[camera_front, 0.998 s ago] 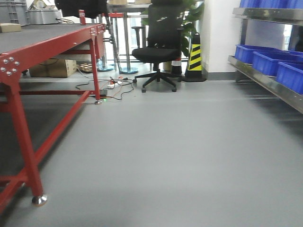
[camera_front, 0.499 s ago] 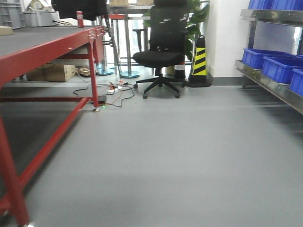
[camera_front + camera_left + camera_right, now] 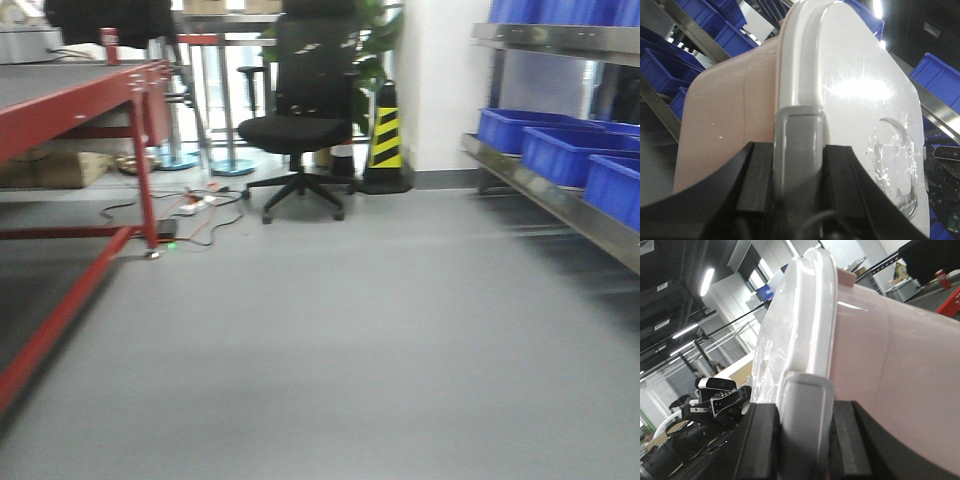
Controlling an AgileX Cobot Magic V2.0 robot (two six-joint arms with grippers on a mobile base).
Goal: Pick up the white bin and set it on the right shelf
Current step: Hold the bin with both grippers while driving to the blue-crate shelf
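The white bin point(image 3: 725, 115) is held at its two ends between the arms, and it fills both wrist views. The left tool point(image 3: 797, 172) is closed to a narrow gap, with its black fingers point(image 3: 757, 175) set on either side of the grey latch point(image 3: 797, 135) at the lid's edge and apparently tight against it. The right tool point(image 3: 805, 437) grips the matching latch point(image 3: 805, 400) at the opposite end of the bin point(image 3: 880, 355) in the same manner. The bin is not seen in the front view, where the right shelf point(image 3: 560, 195) runs along the right-hand side with blue crates point(image 3: 530, 130) on its lower level, and the red-framed surface point(image 3: 70, 100) stands well apart on the left across open floor point(image 3: 330, 340). The grasp is judged to be complete and the carrying step to be in hand, with placing not yet begun. For the next move, the base must be brought square to the shelf and a stretch of it not taken by crates must be found. The two arms must then be raised and extended together so that the bin is kept level. The latches should be let go only once the bin's base is borne by the shelf.
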